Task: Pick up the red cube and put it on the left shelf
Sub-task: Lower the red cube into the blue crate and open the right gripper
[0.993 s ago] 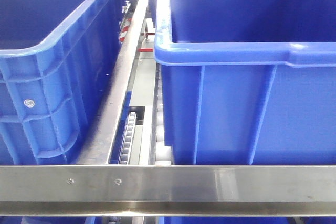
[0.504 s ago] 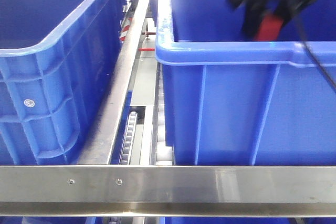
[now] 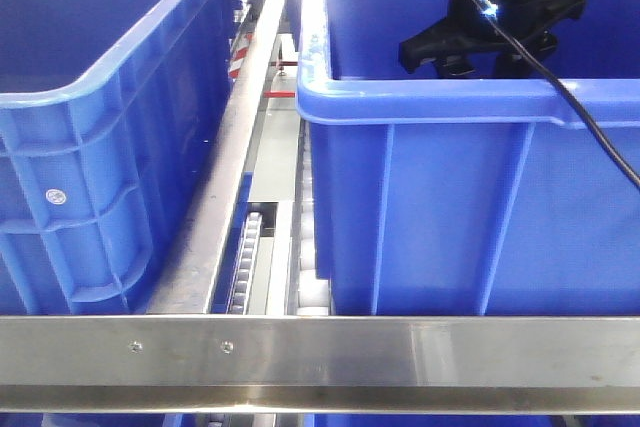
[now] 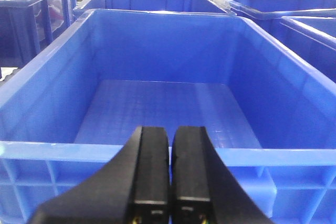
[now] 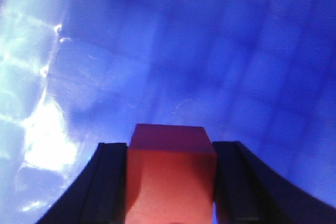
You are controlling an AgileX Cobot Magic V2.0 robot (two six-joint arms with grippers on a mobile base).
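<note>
**Cube held over the crate.** Two large blue ribbed plastic crates fill the front view. The right-hand crate point(image 3: 450, 207) stands nearest, and the left-hand crate point(image 3: 90, 147) sits across a narrow gap from it. Both rest on the stainless-steel shelf rack point(image 3: 420, 347), whose flat front rail spans the near edge. A sloping steel divider point(image 3: 225, 167) and roller tracks point(image 3: 243, 257) show between the crates.

The black right claw point(image 5: 171, 148) reaches down into the right-hand crate near the middle of its visible width. In the front view its tips are hidden behind the crate's near rim. Its wrist view shows the two black fingers point(image 5: 113, 182) clamped on the small bright-red cube point(image 5: 170, 182), with the blurred blue crate floor beyond. Whether the cube touches that floor cannot be told.

The left claw point(image 4: 169, 132) hovers at the near rim of a blue crate point(image 4: 52, 150), fingers pressed together on nothing. That crate shows only its plain floor and walls, and which crate it is cannot be told.

A black cable point(image 3: 590, 137) trails from the right arm across the right-hand crate's front. A red-and-white striped strip point(image 3: 237, 55) shows far back in the gap. Two small screws point(image 3: 226, 346) sit in the front rail, left of centre. A small round pale mark point(image 3: 57, 196) on the left-hand crate's side is too small to read.
</note>
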